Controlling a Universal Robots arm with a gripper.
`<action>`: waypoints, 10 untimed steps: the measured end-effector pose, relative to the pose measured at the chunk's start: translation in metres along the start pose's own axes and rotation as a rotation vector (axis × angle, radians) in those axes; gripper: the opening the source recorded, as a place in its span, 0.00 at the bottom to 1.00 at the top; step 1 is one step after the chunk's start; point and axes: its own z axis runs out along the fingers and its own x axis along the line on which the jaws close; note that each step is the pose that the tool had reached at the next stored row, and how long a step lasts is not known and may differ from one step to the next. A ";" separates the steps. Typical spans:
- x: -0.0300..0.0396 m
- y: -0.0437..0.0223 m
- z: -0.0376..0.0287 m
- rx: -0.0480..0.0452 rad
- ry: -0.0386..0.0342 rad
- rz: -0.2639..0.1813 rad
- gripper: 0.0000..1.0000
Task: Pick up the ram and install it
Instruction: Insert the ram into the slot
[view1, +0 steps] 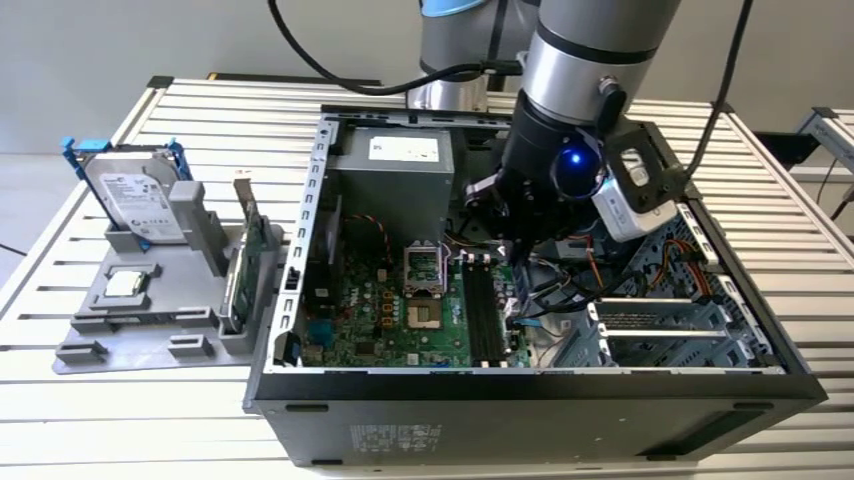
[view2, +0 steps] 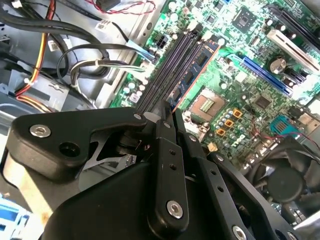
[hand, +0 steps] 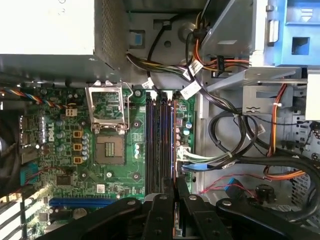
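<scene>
Bright even light, glare overhead, soft dark foreground blur

A slatted metal tabletop (view1: 787, 210) carries an open computer case (view1: 534, 400) and, at the exterior view's left, a grey parts holder (view1: 147, 320)

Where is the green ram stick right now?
In both wrist views the ram is held on edge above the motherboard, near the memory slots, beside the empty processor socket, with the gripper right at its near end.

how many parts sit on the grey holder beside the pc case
3: hard drive upright at the back, processor chip flat in front, green expansion card nearest the case.
</scene>
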 end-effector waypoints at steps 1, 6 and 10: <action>0.0001 0.0000 0.0012 -0.0001 0.0000 0.000 0.00; 0.0011 0.0001 0.0096 -0.0002 0.0003 0.000 0.00; 0.0012 0.0001 0.0134 0.0003 0.0146 0.004 0.00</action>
